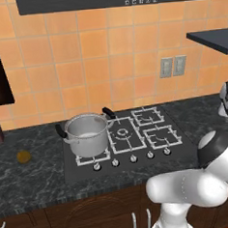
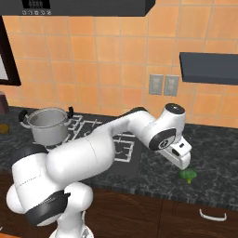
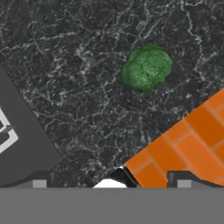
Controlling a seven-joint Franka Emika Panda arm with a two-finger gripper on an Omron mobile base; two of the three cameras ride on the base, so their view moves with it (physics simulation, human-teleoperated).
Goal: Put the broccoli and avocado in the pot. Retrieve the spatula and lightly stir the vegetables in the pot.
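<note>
A white Franka arm reaches over the dark marble desk (image 2: 209, 139) to the right of the stove, its gripper (image 2: 182, 161) poised just above the broccoli (image 2: 188, 175), fingers spread wide and holding nothing. The broccoli lies alone on the desk near its front edge, well apart from the steel pot (image 1: 87, 133), which stands on the cooktop's near-left burner.

The floret looks light, bumpy and slightly yielding; a judgement is that the crown, taken across its widest part, offers the surest hold, since the small stem gives little to pinch and a hard squeeze could crumble it.

The hand view puts the broccoli (image 3: 146, 68) at about one o'clock from centre, off the fingers' line, suggesting a sideways correction before descent. The right base view shows the hand's height over the floret. The left base view shows the avocado (image 1: 23, 156) on the desk at nine o'clock from the pot, and the pot's pale interior.
</note>
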